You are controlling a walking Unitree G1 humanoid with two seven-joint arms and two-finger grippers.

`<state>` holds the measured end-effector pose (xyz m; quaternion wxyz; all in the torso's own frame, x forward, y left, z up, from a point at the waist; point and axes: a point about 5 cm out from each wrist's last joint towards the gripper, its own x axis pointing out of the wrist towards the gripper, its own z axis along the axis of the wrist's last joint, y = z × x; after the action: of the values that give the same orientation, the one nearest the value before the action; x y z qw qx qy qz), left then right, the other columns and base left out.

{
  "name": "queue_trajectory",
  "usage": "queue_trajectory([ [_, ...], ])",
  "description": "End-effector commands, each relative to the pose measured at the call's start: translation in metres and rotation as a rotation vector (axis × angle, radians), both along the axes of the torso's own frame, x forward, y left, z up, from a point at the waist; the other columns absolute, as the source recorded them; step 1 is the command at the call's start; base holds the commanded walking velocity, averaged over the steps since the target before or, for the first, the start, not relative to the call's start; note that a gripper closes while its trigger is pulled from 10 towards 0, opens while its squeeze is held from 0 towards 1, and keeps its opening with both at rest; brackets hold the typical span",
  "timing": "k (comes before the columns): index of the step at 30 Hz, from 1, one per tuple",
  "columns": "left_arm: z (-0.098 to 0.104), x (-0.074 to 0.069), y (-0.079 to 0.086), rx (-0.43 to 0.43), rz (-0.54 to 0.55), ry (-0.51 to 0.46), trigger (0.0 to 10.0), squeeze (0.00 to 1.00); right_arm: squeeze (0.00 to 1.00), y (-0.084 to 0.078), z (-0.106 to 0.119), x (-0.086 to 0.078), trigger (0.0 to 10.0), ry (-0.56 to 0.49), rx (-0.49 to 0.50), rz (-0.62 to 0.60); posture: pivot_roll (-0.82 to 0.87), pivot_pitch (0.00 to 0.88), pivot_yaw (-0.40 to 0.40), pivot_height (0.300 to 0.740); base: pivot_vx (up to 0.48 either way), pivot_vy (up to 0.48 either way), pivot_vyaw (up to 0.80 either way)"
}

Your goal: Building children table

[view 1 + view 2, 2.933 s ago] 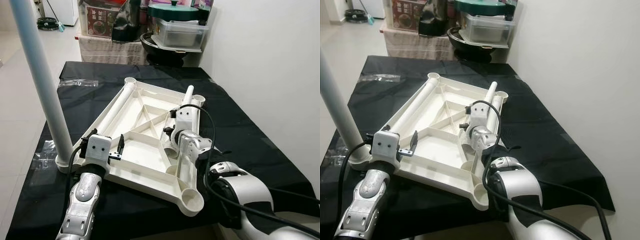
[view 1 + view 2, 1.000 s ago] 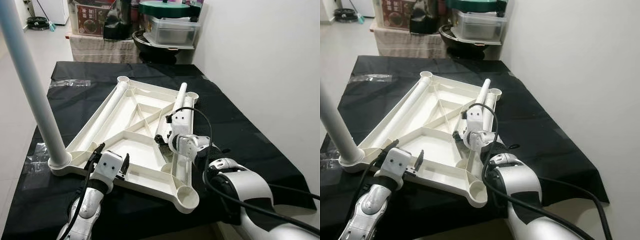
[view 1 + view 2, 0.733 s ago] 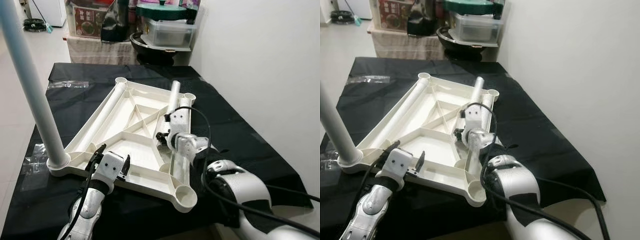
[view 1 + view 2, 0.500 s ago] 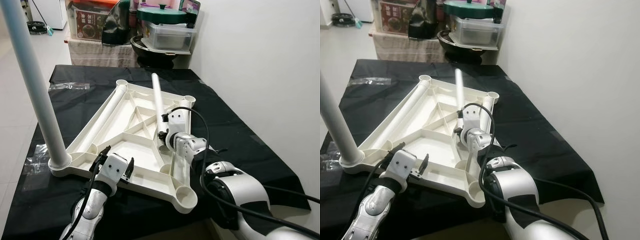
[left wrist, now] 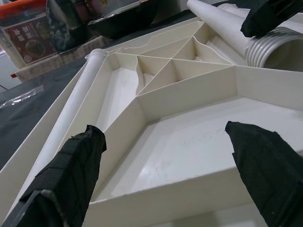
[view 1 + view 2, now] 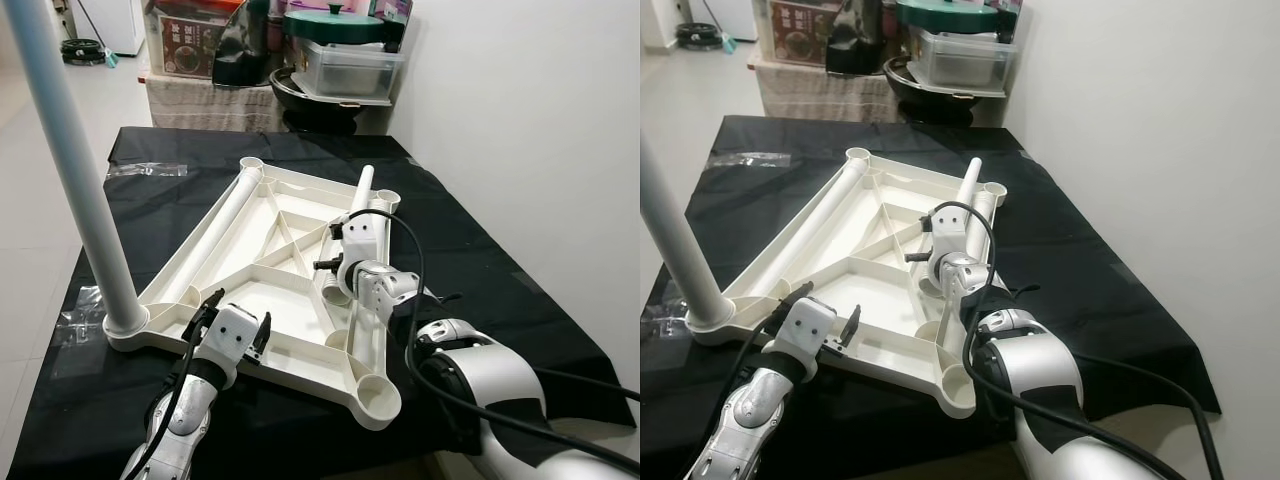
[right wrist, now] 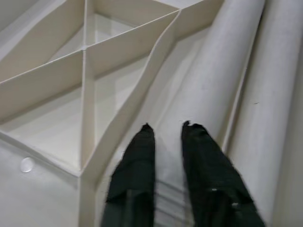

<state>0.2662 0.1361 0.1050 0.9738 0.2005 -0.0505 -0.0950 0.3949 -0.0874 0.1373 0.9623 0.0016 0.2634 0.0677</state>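
Observation:
A white children's tabletop [image 6: 306, 364] lies upside down on the black-covered table [image 6: 480, 260]. One pale leg [image 6: 70, 160] stands upright in the near-left corner socket. A second leg [image 6: 215, 230] lies inside along the left rim. My right gripper [image 6: 333, 272] is just over the threaded end of a third leg [image 6: 358, 195], which lies low along the right rim, its tip toward the far corner. In the right wrist view the fingers [image 7: 135, 179] press close together over that leg [image 7: 222, 80]. My left gripper [image 6: 240, 312] hovers open at the near rim, holding nothing.
Behind the table stand a clear box with a green-lidded pot [image 6: 350, 55], a black pan [image 6: 320, 95] and a printed carton [image 6: 185, 40]. A white wall runs along the right. Strips of clear tape are stuck on the cloth at the left.
Half a second ago the right gripper held the third leg tilted steeply up; it now lies low along the right rim again. The left gripper has stayed open at the near rim.

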Motion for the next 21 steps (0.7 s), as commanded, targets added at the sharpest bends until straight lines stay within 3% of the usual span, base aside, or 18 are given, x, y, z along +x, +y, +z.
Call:
queue_trajectory([
  [1, -0.009, 0.0, 0.0, 0.025, 0.003, 0.039, 10.0, 0.0, 1.0, -0.009, -0.002, 0.001, 10.0, -0.017, -0.046, -0.007, 0.08, 0.0, -0.176, 0.74, 0.0, 0.0, 0.0],
  [5, -0.009, 0.0, -0.001, 0.024, 0.002, 0.038, 10.0, 0.0, 1.0, -0.005, 0.008, 0.005, 10.0, -0.095, -0.081, 0.076, 0.08, 0.0, -0.176, 0.74, 0.0, 0.0, 0.0],
  [6, -0.01, -0.001, -0.001, 0.022, 0.001, 0.038, 10.0, 0.0, 1.0, -0.001, 0.023, 0.01, 10.0, -0.22, -0.171, 0.167, 0.08, 0.0, -0.174, 0.74, 0.0, 0.0, 0.0],
  [7, -0.01, -0.001, -0.001, 0.022, 0.001, 0.038, 10.0, 0.0, 1.0, -0.001, 0.023, 0.01, 10.0, -0.22, -0.171, 0.167, 0.08, 0.0, -0.174, 0.74, 0.0, 0.0, 0.0],
  [9, -0.01, -0.002, 0.0, 0.013, 0.006, 0.031, 10.0, 0.0, 1.0, 0.006, 0.033, 0.01, 10.0, -0.347, -0.262, 0.297, 0.08, 0.0, -0.173, 0.74, 0.0, 0.0, 0.0],
  [10, -0.01, -0.002, 0.0, 0.013, 0.006, 0.031, 10.0, 0.0, 1.0, 0.006, 0.033, 0.01, 10.0, -0.347, -0.262, 0.297, 0.08, 0.0, -0.173, 0.74, 0.0, 0.0, 0.0],
  [12, -0.013, -0.006, 0.003, 0.006, 0.007, 0.042, 10.0, 0.0, 1.0, 0.01, 0.022, 0.0, 10.0, -0.419, -0.347, 0.511, 0.08, 0.0, -0.171, 0.74, 0.0, 0.0, 0.0],
  [15, -0.017, -0.011, 0.006, 0.012, 0.009, 0.057, 10.0, 0.0, 1.0, 0.001, 0.004, -0.011, 10.0, -0.418, -0.463, 0.678, 0.07, 0.0, -0.169, 0.74, 0.0, 0.0, 0.0],
  [17, -0.017, -0.011, 0.007, 0.013, 0.01, 0.059, 10.0, 0.0, 1.0, -0.003, 0.001, -0.012, 10.0, -0.406, -0.494, 0.689, 0.07, 0.0, -0.169, 0.74, 0.0, 0.0, 0.0],
  [21, -0.016, -0.009, 0.005, 0.01, 0.008, 0.055, 10.0, 0.0, 1.0, -0.029, -0.004, -0.009, 10.0, -0.355, -0.649, 0.666, 0.07, 0.0, -0.165, 0.74, 0.0, 0.0, 0.0],
])
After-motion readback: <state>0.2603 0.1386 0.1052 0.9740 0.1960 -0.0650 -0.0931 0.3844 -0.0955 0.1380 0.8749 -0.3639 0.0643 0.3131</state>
